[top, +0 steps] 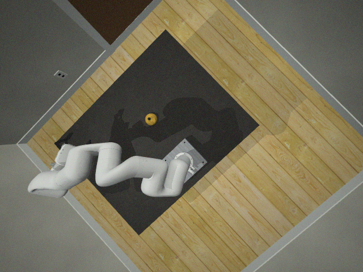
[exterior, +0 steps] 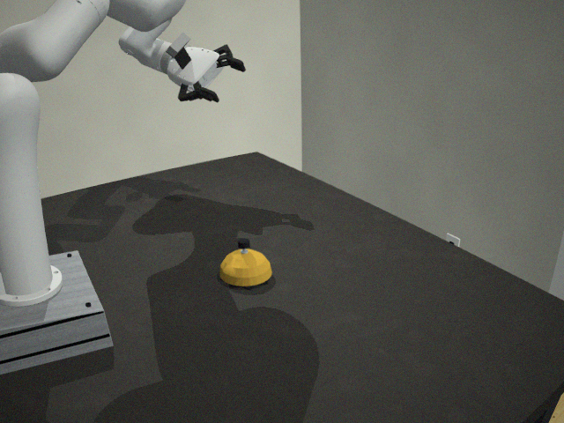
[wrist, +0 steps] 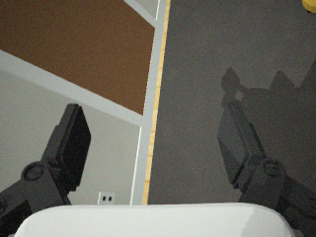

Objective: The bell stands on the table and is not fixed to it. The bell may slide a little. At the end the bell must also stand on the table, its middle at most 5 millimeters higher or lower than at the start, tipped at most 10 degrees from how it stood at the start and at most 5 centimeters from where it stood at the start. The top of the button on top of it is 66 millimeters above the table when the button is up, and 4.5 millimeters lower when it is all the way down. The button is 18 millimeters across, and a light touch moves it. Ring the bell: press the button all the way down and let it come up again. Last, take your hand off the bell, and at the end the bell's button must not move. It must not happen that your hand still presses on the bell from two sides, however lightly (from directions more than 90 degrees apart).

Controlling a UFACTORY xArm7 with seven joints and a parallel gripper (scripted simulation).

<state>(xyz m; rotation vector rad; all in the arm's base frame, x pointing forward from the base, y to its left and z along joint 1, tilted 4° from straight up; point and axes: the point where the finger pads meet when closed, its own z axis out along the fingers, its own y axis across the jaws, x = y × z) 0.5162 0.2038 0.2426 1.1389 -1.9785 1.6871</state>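
The yellow dome bell (exterior: 246,269) stands upright on the dark table, with its small black button (exterior: 242,242) up on top. From above the bell (top: 151,119) sits near the middle of the table. My gripper (exterior: 226,82) is open and empty, high in the air, well above the bell and off to its far left. In the wrist view the two black fingers stand wide apart (wrist: 150,114) over the table's edge, with nothing between them. Only a yellow sliver of the bell (wrist: 310,2) shows at the top right corner there.
My arm's grey base plate (exterior: 45,309) stands on the table to the left of the bell. Walls rise behind and to the right of the table. Wooden floor (top: 264,175) surrounds the table.
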